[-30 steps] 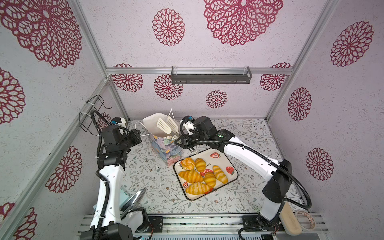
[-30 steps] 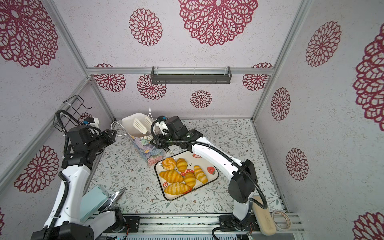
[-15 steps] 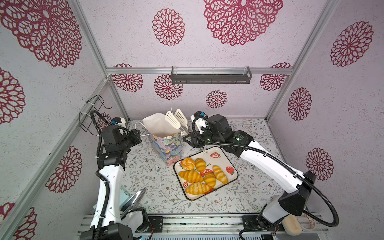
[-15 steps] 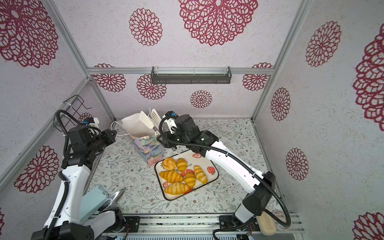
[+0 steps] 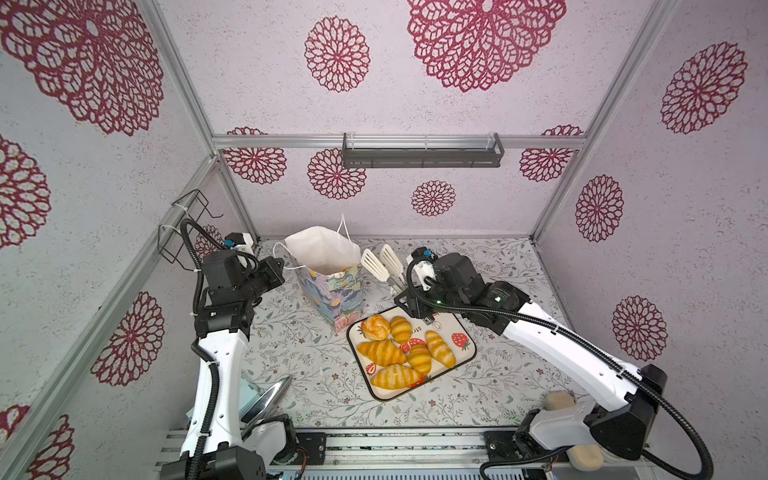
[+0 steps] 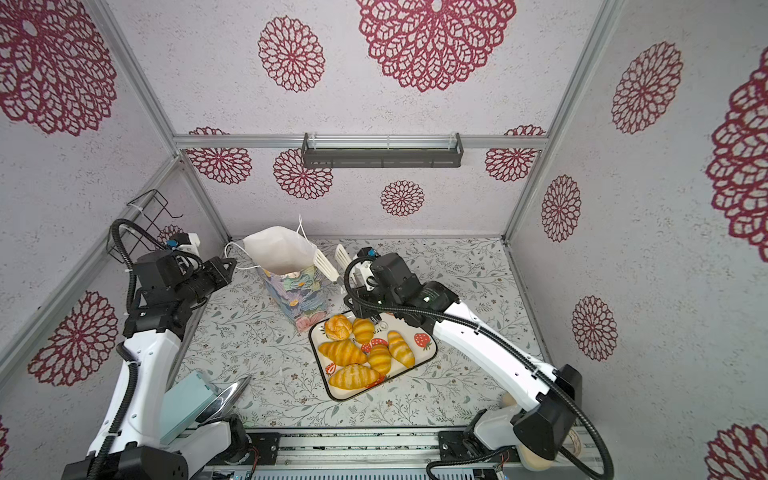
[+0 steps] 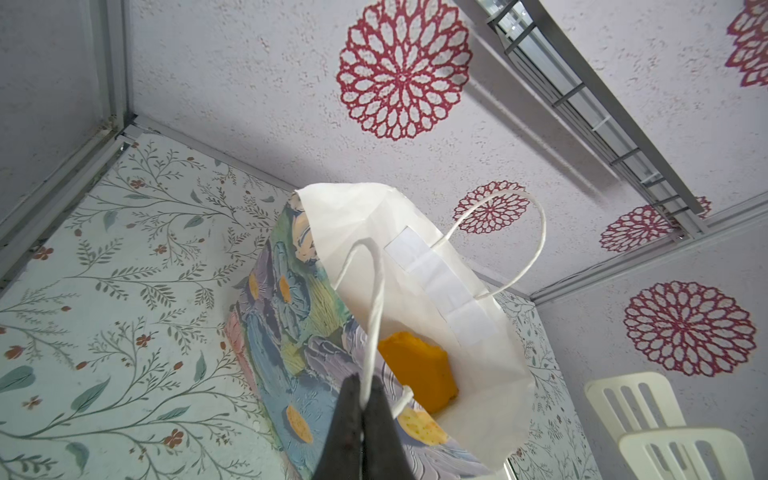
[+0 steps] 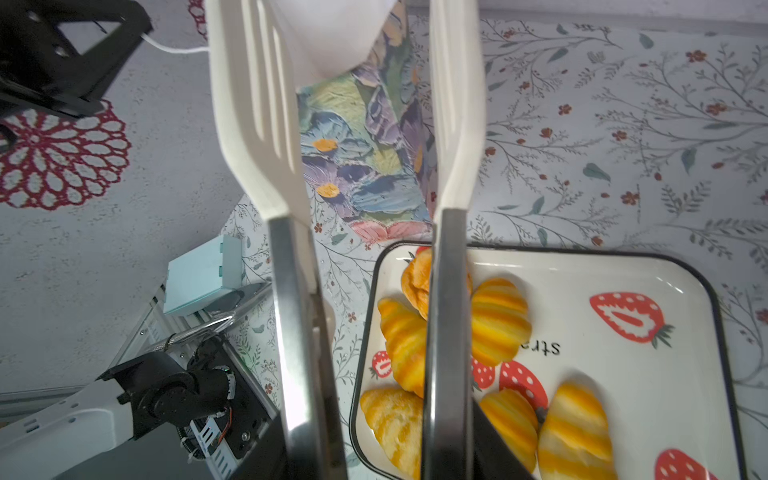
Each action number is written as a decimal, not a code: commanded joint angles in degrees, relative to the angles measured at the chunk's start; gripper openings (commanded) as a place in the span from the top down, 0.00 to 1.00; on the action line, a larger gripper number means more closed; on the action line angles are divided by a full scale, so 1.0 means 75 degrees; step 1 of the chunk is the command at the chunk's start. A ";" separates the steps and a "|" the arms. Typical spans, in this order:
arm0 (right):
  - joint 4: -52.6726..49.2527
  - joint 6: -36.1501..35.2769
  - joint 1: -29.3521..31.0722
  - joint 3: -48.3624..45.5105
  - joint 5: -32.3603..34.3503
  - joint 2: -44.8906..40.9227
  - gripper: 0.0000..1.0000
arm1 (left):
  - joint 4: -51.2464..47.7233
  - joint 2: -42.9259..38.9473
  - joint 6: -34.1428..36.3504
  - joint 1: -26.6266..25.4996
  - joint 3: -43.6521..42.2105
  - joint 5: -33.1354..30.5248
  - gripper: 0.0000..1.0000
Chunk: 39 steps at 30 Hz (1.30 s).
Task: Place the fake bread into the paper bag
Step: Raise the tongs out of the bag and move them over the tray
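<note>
My left fingers [image 7: 347,428] pinch the cord [image 7: 376,316] of the paper bag [image 7: 415,257]; right fingers [image 8: 498,451] clasp spread tongs [image 8: 257,124] above the leaf-printed worktop [image 5: 291,332] between rosette walls [image 5: 415,83], arm [image 5: 561,340] outstretched.

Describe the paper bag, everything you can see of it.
The paper bag stands upright on the table beside the tray, mouth open. Pastel painted-flower print outside, plain white inside, white cord handles. The left gripper is shut on one handle, and a yellow bread piece lies inside. Tongs hover beside its mouth.
</note>
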 commanded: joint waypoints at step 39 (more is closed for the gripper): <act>-0.3551 0.1319 -0.0874 -0.3045 0.0384 -0.2959 0.53 | 0.0843 0.0053 -0.0218 -0.0161 0.0111 0.1180 1.00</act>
